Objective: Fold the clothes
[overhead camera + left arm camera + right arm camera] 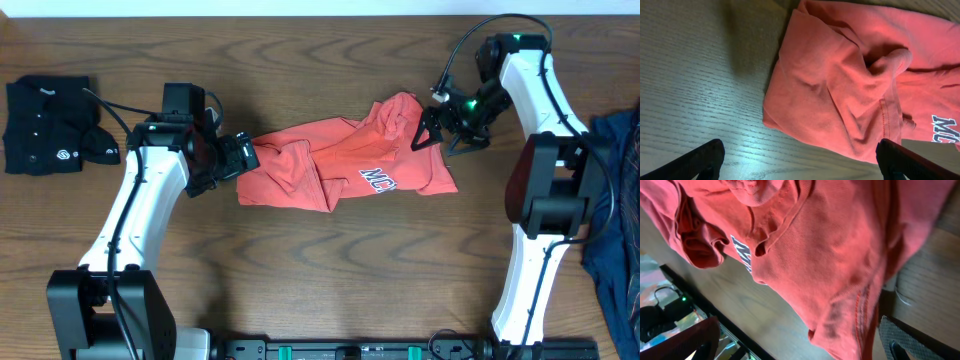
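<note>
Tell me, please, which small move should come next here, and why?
Probably lower both pairs of jaws onto the nearest edges of the coral-red T-shirt and close them, so that it can be pulled flat. The shirt lies crumpled on the table. The left jaws stand open beside its left end, the right jaws open at its upper right end, and neither holds fabric.

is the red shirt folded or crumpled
Crumpled, not folded: the red shirt lies in a bunched heap with irregular creases, and its chest lettering is partly buried.
</note>
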### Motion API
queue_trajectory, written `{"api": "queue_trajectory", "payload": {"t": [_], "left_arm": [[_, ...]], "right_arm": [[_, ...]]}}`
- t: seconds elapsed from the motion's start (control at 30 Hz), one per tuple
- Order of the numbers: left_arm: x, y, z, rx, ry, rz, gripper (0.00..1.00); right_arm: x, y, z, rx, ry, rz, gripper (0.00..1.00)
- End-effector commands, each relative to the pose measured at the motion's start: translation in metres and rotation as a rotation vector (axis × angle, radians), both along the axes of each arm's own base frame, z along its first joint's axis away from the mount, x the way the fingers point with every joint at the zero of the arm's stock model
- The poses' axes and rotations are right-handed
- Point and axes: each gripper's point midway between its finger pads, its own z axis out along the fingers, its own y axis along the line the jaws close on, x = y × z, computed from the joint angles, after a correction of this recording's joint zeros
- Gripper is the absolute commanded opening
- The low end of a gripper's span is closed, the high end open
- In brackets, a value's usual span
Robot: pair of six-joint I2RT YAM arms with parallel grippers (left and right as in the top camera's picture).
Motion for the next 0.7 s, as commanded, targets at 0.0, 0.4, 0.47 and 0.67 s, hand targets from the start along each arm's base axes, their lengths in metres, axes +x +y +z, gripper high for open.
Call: {"api": "queue_trajectory", "payload": {"t": [0.0, 0.4, 0.47, 0.67], "left_arm": [[0.001, 0.003, -0.001, 0.015, -0.001, -0.017, 0.98], [0.0, 0.003, -0.002, 0.022, -0.003, -0.042, 0.98], [0.0, 0.003, -0.002, 0.022, -0.003, -0.042, 0.98], [-0.001, 0.003, -0.002, 0.021, -0.001, -0.042, 0.98]], "right_arm": [[-0.001, 0.009, -0.004, 0.062, 0.0, 0.026, 0.99], [0.009, -0.022, -0.036, 0.051, -0.002, -0.096, 0.99], [0.011, -0.027, -0.038, 0.058, -0.006, -0.113, 0.99], [0.012, -0.023, -0.043, 0.089, -0.02, -0.122, 0.99]]}}
